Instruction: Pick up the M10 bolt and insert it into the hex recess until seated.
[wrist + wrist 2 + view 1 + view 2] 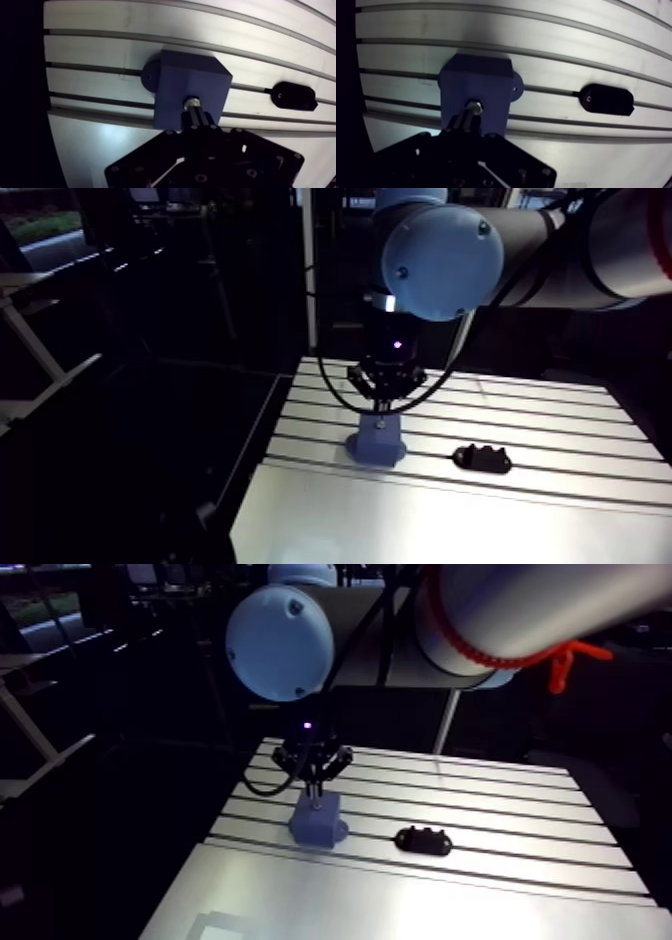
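Observation:
A blue block (175, 85) with a round foot stands on the slotted table (560, 413). My gripper (195, 112) hangs straight over the block's top face, its two dark fingers (202, 120) pressed together on the M10 bolt (192, 103). Only the bolt's shiny metal end shows, at the middle of the block's top where the recess lies; the recess itself is hidden beneath it. In the arm view the gripper (382, 403) comes down onto the block (376, 443). I cannot tell how deep the bolt sits.
A black oval fixture (482, 457) lies on the table a short way beside the block, across one slot. Smooth plate (400, 523) runs along the table's near side. The table's left edge drops off close to the block.

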Action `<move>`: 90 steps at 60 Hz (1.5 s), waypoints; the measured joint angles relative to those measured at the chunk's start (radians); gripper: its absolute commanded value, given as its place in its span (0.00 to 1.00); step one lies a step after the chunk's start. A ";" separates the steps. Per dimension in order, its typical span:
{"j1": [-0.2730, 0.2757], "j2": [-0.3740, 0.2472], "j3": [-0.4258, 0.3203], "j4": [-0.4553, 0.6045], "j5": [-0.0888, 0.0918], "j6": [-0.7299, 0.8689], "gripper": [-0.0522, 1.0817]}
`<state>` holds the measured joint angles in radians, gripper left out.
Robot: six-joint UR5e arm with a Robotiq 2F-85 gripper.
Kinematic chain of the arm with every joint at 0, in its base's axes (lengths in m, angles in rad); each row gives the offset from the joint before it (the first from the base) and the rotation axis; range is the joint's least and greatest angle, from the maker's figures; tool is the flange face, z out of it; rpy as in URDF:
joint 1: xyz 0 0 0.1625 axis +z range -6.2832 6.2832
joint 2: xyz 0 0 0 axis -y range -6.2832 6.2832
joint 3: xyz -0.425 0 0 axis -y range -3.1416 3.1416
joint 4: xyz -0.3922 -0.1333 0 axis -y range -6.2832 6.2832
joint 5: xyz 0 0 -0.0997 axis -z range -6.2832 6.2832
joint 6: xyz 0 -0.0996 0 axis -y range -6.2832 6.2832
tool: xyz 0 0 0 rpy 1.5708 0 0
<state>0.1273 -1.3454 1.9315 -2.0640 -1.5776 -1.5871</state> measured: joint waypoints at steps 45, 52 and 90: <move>-0.001 0.016 0.005 -0.002 0.000 -0.002 1.00; -0.002 0.017 0.006 -0.002 0.000 -0.003 1.00; -0.004 0.024 0.015 -0.014 -0.001 -0.005 1.00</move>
<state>0.1234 -1.3211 1.9466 -2.0775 -1.5790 -1.5916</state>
